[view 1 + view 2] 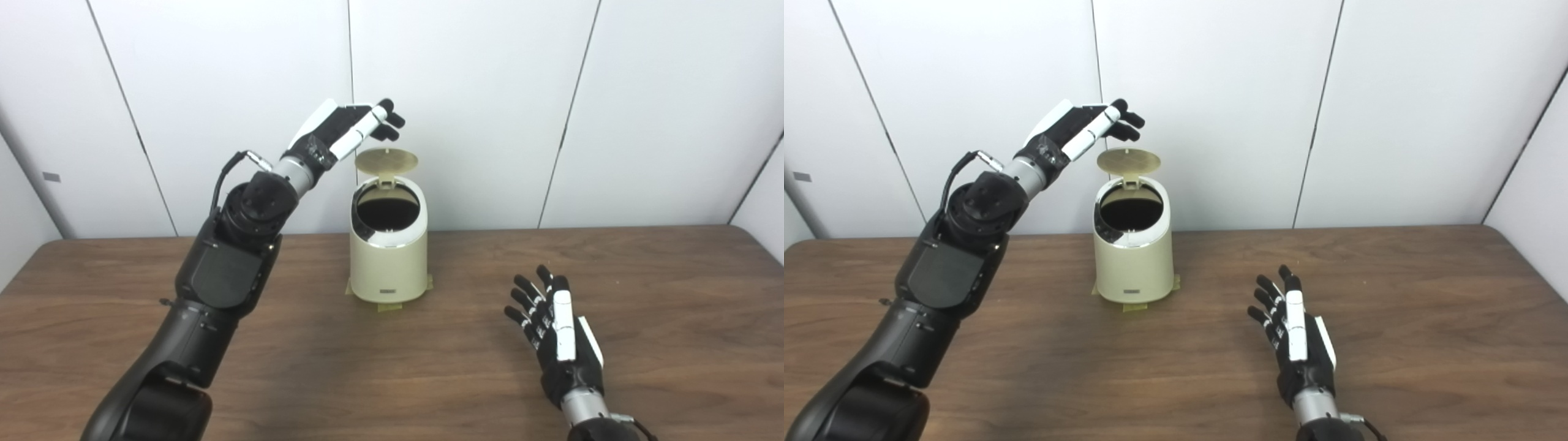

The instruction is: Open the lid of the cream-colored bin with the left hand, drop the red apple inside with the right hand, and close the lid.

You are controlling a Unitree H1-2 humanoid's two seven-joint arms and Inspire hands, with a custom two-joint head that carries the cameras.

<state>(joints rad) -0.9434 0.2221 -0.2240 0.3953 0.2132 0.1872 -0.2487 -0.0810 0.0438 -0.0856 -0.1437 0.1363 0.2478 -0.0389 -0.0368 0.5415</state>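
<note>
— So, what are you standing at?

— Well, a dark brown wood-grain table (643, 275), with its far edge against a wall of pale white panels (661, 110) split by thin dark seams. The cream-colored bin (388, 257) stands near that far edge, roughly in the middle, on small strips of yellowish tape (389, 306) that peek out round its base.

— And the lid?

— Its lid (386, 160) is tipped up on the hinge at the back, standing nearly upright over the round opening. The inside looks black; I can't tell what lies in it.

— Where's the red apple?

— I can't see it anywhere on the table, and neither of my hands has it.

— Your left hand, then?

— My left hand (349, 130) is raised above and just left of the bin, at the top of the lid. Its fingers (384, 116) are stretched forward and lie close together, the dark tips just above the lid's upper edge. Whether they touch it, I can't tell. They grip nothing.

— And the right one?

— My right hand (1297, 340) is low over the table, well right of the bin and nearer to me. Its fingers (1268, 301) are spread apart and point toward the wall, holding nothing.
</note>
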